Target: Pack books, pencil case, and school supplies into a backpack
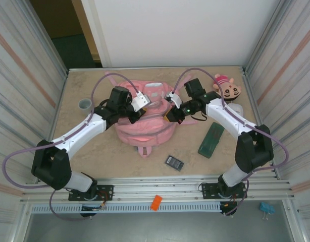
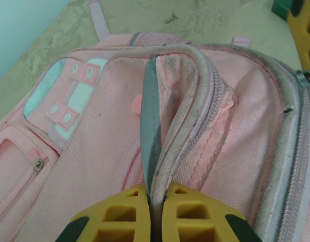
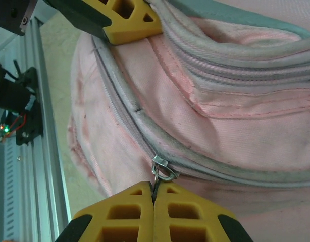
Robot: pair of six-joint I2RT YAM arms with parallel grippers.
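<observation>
Just starting: left gripper [image 2: 156, 201] pinches the backpack [image 1: 145, 128] edge, right gripper [image 3: 154, 201] pinches its zip pull [image 3: 162, 171]; pencil case [image 1: 211, 140] waits outside at three o'clock.

Pink backpack [image 1: 145, 132], grey-white zip trim, mint patches; dark green pencil case [image 1: 211, 139]; dark gridded calculator [image 1: 174, 163]; yellow fingers [image 3: 143, 214].

Beige marbled tabletop [image 1: 89, 146], matte, evenly lit, no hard shadows. Ribbed metal panels wall in left side [image 1: 23, 75] and right side [image 1: 286, 55]. Plain white wall panel [image 1: 180, 30] behind. Dark opening [image 1: 76, 50] at far left corner, brown board [image 1: 51, 15] beside it. Aluminium rail [image 1: 160, 182] along near edge, grey slotted strip [image 1: 145, 207] below.
</observation>
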